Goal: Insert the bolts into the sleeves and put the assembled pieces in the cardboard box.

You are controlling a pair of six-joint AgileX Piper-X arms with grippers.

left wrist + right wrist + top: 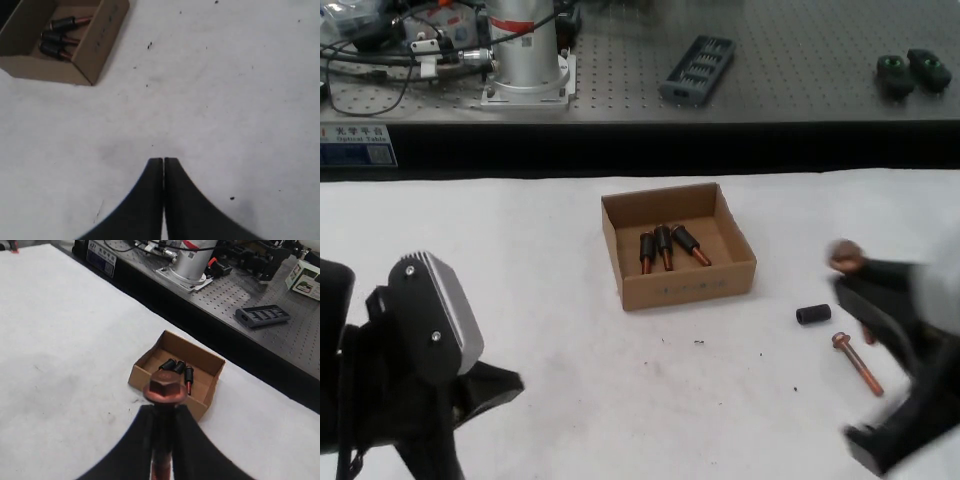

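Note:
The cardboard box [732,286] stands mid-table and holds three assembled bolt-and-sleeve pieces [666,246]; the box [102,41] and box [215,366] show in both wrist views. My right gripper [162,412] is shut on a copper bolt [165,387], head pointing up, above the table right of the box; the bolt head [844,257] shows blurred there. A loose black sleeve [813,314] and another copper bolt [858,365] lie on the cloth beside that gripper. My left gripper [163,161] is shut and holds nothing, low at the front left, well away from the box.
A perforated optical bench runs along the back with a silver post [525,50], cables, a grey ridged block [697,66] and two black-green parts [912,70]. White cloth covers the table [520,250].

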